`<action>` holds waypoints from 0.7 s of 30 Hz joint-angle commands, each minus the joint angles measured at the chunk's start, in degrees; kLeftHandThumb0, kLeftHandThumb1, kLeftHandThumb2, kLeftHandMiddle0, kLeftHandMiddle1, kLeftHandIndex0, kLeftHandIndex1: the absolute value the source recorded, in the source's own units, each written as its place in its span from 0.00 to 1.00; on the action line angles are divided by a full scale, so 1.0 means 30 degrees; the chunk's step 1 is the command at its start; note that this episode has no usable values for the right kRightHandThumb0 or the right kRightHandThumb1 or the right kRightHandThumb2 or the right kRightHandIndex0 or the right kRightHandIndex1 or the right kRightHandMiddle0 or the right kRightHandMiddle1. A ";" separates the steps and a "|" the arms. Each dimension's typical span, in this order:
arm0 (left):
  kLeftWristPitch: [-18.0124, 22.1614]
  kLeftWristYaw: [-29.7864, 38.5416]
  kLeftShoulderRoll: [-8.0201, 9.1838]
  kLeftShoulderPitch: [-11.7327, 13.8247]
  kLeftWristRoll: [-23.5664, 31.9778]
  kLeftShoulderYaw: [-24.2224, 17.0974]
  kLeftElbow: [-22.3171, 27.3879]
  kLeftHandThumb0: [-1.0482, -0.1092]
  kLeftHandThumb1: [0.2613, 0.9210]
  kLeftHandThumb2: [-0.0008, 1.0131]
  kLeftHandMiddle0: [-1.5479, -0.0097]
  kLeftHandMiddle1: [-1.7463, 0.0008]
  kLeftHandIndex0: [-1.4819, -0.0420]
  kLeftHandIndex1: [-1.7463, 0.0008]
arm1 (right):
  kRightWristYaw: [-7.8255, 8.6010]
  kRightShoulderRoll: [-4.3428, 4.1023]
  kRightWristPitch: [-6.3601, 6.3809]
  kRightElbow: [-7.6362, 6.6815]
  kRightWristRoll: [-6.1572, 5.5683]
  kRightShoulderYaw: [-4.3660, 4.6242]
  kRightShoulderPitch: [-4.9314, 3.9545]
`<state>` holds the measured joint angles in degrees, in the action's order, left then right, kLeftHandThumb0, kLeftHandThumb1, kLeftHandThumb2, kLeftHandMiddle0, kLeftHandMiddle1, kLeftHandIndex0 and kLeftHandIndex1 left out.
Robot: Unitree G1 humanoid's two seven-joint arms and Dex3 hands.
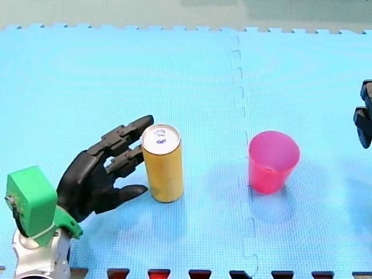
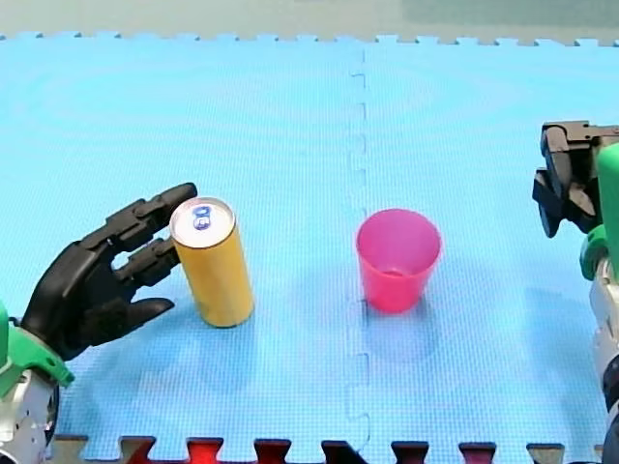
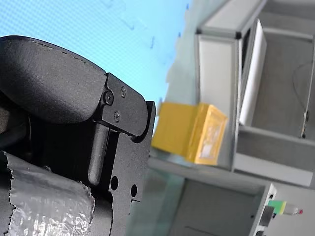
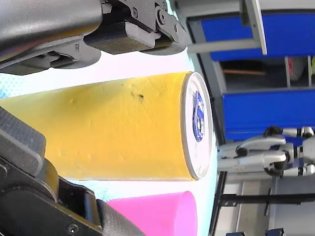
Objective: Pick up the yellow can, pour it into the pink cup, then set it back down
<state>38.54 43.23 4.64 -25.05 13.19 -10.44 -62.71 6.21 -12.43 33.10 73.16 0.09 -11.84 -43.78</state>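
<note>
Can [image 1: 163, 165] stands upright left of the pink cup [image 1: 273, 161]. My left hand [image 1: 96, 174] brackets it, fingers [image 1: 125, 136] not clenched. Thin, slick wall, I'd judge, so grip mid-body gently. Right hand [image 2: 566, 184] hangs far right.

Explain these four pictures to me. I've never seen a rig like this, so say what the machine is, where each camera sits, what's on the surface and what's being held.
This is a humanoid robot with two arms, each ending in a three-finger hand. The two head views look down from its head at a blue foam mat. On the mat stand a yellow can and, to its right, an upright pink cup. The left hand reaches in beside the can, with fingers on either side of it, but the can stands on the mat and is not lifted, so nothing is held yet. The right hand hangs at the mat's right edge, away from both. The second wrist view is a camera on the left wrist, very close to the can. The first wrist view is another wrist camera.
</note>
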 commanded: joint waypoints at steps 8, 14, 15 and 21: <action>-0.0191 -0.0916 -0.0061 -0.0029 -0.0882 0.0617 0.0897 0.22 0.52 0.00 0.78 1.00 0.81 1.00 | -0.0042 -0.0083 -0.0062 -0.0009 -0.0087 -0.0039 -0.0020; -0.0874 -0.2336 -0.0280 -0.0037 -0.1680 0.1235 0.1483 0.19 0.56 0.01 0.78 1.00 0.82 1.00 | -0.0012 -0.0072 -0.0047 0.0012 -0.0114 -0.0075 0.0016; -0.0966 -0.2520 -0.0342 -0.0077 -0.1718 0.1269 0.1459 0.18 0.56 0.01 0.78 1.00 0.82 1.00 | -0.0007 -0.0079 -0.0044 0.0017 -0.0117 -0.0083 0.0025; -0.1313 -0.2967 -0.0533 -0.0076 -0.1609 0.1255 0.1579 0.20 0.55 0.00 0.77 1.00 0.81 1.00 | 0.0001 -0.0108 0.0018 0.0014 -0.0144 -0.0134 0.0122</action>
<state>34.93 34.50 2.98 -25.11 8.08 -6.66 -58.22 6.17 -12.44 33.07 73.25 0.03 -12.06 -43.57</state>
